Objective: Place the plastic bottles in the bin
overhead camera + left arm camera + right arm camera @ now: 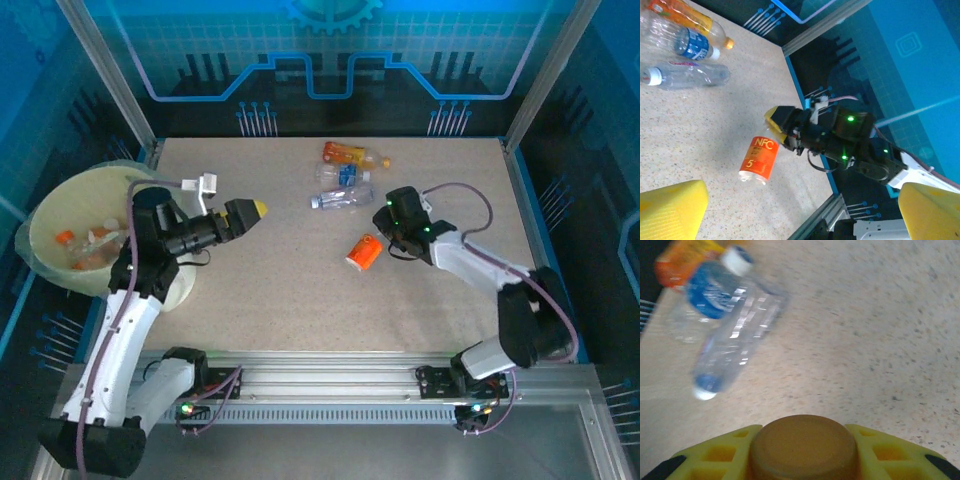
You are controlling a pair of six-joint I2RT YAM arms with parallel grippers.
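An orange-labelled plastic bottle [364, 251] [758, 157] lies right of the table's middle. My right gripper [386, 232] [781, 128] [803, 452] is shut on its cap end; the brown cap [803, 440] sits between the yellow fingers. Three more plastic bottles lie at the back: an orange one [350, 155] [685, 17], a blue-labelled clear one [346, 176] [690, 42] [725, 315] and a clear one [338, 199] [687, 75]. The cream bin [52, 205] stands at the left edge with several bottles [88, 247] inside. My left gripper [256, 209] [800, 212] hangs open beside the bin with nothing between its fingers.
Aluminium frame posts [108, 75] and blue enclosure walls [330, 50] ring the table. The table's right rail [812, 125] runs close behind the right arm. Bare tabletop [300, 290] lies between the two arms.
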